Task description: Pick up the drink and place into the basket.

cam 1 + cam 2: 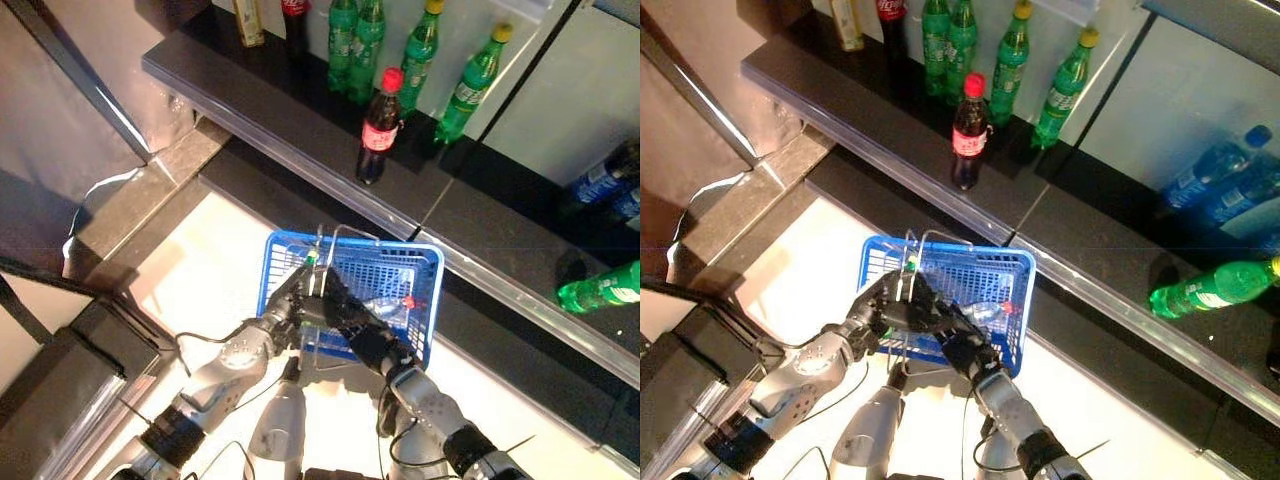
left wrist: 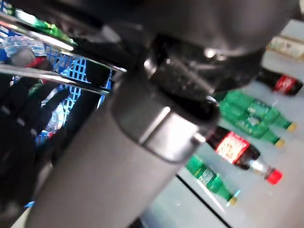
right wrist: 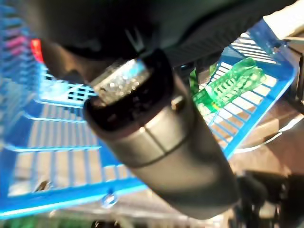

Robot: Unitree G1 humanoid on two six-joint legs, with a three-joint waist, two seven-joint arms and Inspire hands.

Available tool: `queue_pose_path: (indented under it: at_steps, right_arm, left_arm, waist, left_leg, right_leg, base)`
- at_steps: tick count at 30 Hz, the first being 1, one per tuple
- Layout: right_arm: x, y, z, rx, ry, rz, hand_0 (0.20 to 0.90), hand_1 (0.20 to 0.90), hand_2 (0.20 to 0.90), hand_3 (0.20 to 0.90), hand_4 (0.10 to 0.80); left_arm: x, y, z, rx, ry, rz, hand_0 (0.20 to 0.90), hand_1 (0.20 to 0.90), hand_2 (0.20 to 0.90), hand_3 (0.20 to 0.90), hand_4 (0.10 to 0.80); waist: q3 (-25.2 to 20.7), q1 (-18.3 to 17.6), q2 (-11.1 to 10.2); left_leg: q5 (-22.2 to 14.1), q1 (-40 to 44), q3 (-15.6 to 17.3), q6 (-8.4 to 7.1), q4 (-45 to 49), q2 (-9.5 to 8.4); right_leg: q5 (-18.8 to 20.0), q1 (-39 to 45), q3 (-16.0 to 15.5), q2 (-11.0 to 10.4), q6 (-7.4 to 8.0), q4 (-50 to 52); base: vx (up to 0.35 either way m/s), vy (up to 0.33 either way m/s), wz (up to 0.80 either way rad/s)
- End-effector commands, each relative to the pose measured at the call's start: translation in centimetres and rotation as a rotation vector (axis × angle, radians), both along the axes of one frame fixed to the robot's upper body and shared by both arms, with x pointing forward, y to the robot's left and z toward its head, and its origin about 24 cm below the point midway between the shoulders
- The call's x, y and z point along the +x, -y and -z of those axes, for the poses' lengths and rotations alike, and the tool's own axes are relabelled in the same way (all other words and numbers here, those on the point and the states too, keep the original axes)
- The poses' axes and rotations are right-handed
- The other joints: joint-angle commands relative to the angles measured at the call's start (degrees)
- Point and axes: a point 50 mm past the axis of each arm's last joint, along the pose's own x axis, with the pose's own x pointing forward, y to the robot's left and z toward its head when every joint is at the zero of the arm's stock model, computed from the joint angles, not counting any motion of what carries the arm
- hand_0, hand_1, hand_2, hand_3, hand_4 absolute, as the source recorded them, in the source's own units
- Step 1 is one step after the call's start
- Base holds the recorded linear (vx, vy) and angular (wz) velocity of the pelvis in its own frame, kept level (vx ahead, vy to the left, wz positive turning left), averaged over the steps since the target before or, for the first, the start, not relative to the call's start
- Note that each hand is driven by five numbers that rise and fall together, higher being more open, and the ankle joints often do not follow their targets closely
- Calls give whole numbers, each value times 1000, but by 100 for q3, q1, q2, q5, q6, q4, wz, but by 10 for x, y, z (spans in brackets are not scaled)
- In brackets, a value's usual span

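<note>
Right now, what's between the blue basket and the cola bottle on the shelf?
Only the dark lower ledge and the shelf's pale front edge; nothing stands between the blue basket and the cola bottle, per the eye views.

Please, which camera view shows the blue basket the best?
The left eye view shows the blue basket best: its whole rim, its wire handles and the bottle lying inside. The right eye view is almost equal. The right wrist view shows only part of the basket behind the arm, and the left wrist view only a small part.
</note>
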Motion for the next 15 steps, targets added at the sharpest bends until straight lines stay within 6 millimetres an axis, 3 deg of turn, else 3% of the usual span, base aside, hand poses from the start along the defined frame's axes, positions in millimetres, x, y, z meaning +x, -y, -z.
queue_pose_path:
  at_steps: [1,8,15]
  right_arm:
    - [-12,-18,-10,86,147,-93,900,900,900,900,800]
    - [-24,-14,-31,94,350,-221,900,900,900,900,800]
    - [-31,-11,-47,113,476,-305,900,900,900,900,800]
  left_arm:
    - [-10,11,-166,-393,943,79,300,300,300,200,100]
    - [-9,-17,-141,-312,877,-28,300,300,300,200,100]
    - [-10,-32,-129,-283,829,-66,300,300,300,200,100]
  waist:
    - [-1276,65,-18]
    - [-1401,36,-162]
    - [-1529,9,-218]
  left_leg:
    - [525,-417,77,562,115,-95]
    - [548,-279,86,510,-3,-34]
    - [580,-155,104,464,-158,19]
  right_leg:
    - [36,288,-184,84,-362,121]
    - [59,470,-152,172,-321,-106]
    - [89,624,-122,237,-281,-340]
  base:
    - [-7,-64,-2]
    - [3,-63,-2]
    - [-11,-58,-2]
